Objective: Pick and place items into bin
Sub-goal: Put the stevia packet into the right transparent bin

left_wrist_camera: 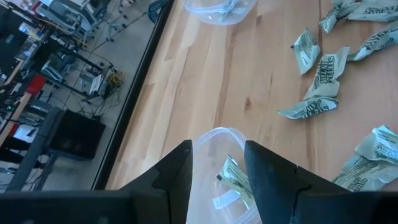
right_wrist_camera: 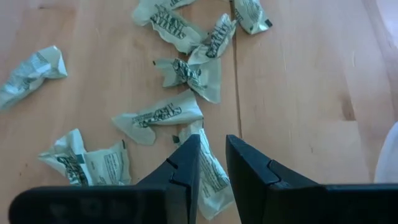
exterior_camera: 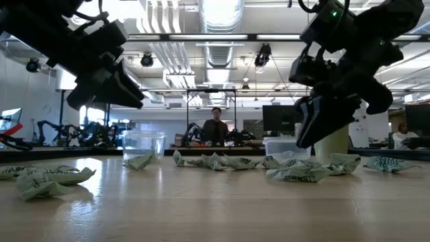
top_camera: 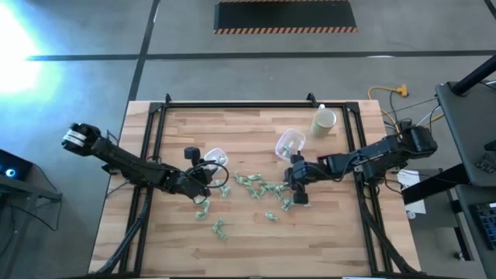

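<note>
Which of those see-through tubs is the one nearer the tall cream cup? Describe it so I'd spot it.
Start at the tall cream cup near the table's far right corner. Just beside it, toward the middle, lies a clear plastic tub. Unlike the other tub, it sits by the right gripper.

The tabletop [top_camera: 256,240] is pale butcher-block wood, its narrow planks smooth with a soft satin sheen and visible grain. Scattered on it, the wrapped candies [right_wrist_camera: 158,115] wear thin crinkled wrappers, pale green and white, printed with dark lettering, creased and faintly glossy. The 2 tubs [top_camera: 215,155] [top_camera: 289,142] are clear thin plastic, glossy and see-through. The cup [top_camera: 324,122] looks matt cream. The fingers [left_wrist_camera: 177,180] of each arm are dark matt plastic, smooth-faced. A black metal frame [top_camera: 256,105] edges the tabletop.
</note>
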Available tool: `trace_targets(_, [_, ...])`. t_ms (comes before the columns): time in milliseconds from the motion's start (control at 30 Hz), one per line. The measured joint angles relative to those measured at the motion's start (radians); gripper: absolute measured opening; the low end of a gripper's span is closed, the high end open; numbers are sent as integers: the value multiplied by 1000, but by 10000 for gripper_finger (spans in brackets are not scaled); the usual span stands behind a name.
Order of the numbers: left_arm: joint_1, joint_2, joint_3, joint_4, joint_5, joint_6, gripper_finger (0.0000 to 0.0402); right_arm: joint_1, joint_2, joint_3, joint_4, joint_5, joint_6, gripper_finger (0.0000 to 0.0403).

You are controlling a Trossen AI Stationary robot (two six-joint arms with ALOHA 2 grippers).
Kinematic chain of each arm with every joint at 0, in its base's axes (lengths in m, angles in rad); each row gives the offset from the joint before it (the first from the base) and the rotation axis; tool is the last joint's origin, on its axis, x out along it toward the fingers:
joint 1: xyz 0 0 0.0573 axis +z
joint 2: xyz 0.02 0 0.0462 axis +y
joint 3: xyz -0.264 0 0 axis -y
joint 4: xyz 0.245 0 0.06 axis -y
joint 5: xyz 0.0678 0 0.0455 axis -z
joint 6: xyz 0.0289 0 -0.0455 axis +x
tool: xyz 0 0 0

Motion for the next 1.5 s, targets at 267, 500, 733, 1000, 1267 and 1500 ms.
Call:
trace_targets(267, [0,0,0,-3,0,0,130,-1,82,0,4,-3,17,68])
trace_targets(500, [0,0,0,-3,0,0,130,-1,90,2,3,-3,16,68])
trace_targets(733, [0,0,0,-3,0,0,130,-1,90,2,-1,-4,-12,37])
trace_targets(1000, [0,0,0,-3,0,1,130,-1,43,5,-8,1,-39,9])
trace_targets(1267, [0,0,0,-3,-1,1,130,0,-42,17,-8,60,-76,9])
trace_targets(1500, [0,0,0,-3,-1,2,130,-1,-134,16,-26,321,-157,9])
